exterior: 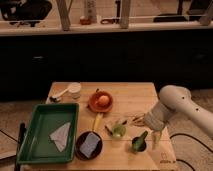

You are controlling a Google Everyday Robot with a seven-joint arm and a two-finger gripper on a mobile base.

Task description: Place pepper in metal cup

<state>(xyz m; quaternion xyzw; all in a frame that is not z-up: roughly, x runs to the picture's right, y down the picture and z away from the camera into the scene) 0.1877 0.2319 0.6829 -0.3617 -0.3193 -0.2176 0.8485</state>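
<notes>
**Pepper sits in metal cup, gripper just beside it**

The pepper (141, 138) is in the metal cup (138, 147). Its lower end is down inside and its upper end pokes out over the rim, tilted up and to the right. The cup stands upright on the wooden table (135, 95), near the front edge and right of centre.

The gripper (152, 134) hangs just right of the cup and slightly above it, v. close to the pepper's raised tip. Whether it's open or closed can't be told, nor whether it touches the pepper. The white arm (175, 102) rises from it up and right of the cup, then runs off the right side of the view.

Other items, all placed w/ ref to the cup:
- Lime-green round thing (118, 131): just left and a bit further back, apart from the cup.
- Black pan (78, 149): left, approx level w/ the cup, holding a pale grey pad. Its yellow handle (97, 121) points toward the back.
- Orange bowl (91, 102): back-left, well apart, w/ something orange and round in it.
- White cup (75, 90): far back-left, w/ a spoon (59, 95) on its left side.
- Green tray (47, 105): far left, beyond the pan, w/ a pale folded cloth (61, 136) lying in it.
</notes>
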